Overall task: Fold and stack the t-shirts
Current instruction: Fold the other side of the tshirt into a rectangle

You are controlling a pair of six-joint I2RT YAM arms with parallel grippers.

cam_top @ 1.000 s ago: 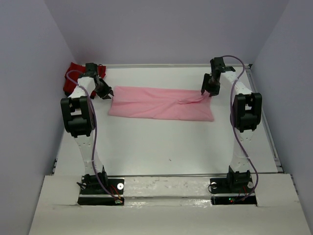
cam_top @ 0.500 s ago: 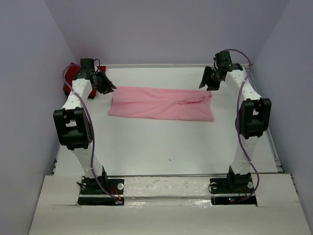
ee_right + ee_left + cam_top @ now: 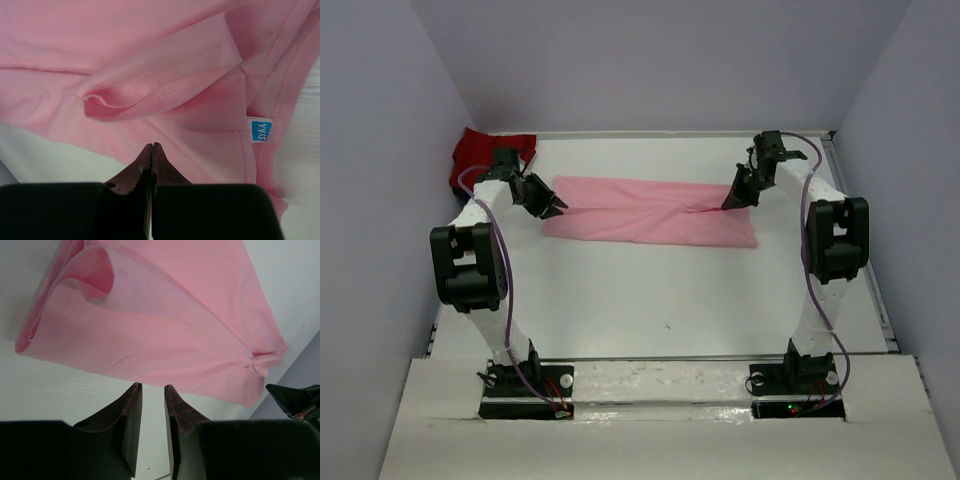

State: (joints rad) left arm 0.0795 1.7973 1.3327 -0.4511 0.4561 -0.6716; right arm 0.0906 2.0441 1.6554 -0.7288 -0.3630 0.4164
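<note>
The pink shirt [image 3: 650, 212] is lying in a long strip across the far side of the table [image 3: 660, 300], the left gripper [image 3: 152, 388] hovering at its left end with fingers slightly apart on nothing, the right gripper [image 3: 151, 146] pressing fully closed over its right end with no cloth between, and the red shirt [image 3: 485, 152] is sitting bunched in the far left corner.

Top external: fixed high behind both arm bases, angled down and forward, far enough off to take in the whole flat white table [image 3: 650, 300].

Left wrist: low and close behind the left gripper [image 3: 152, 387], looking along the long light pink cloth shirt [image 3: 165, 335] from its left end.

Right wrist: very near, looking past the right gripper [image 3: 151, 146] onto the same shirt's other end, small blue label [image 3: 261, 131] in frame.

Shared by all three: the pink shirt.
</note>
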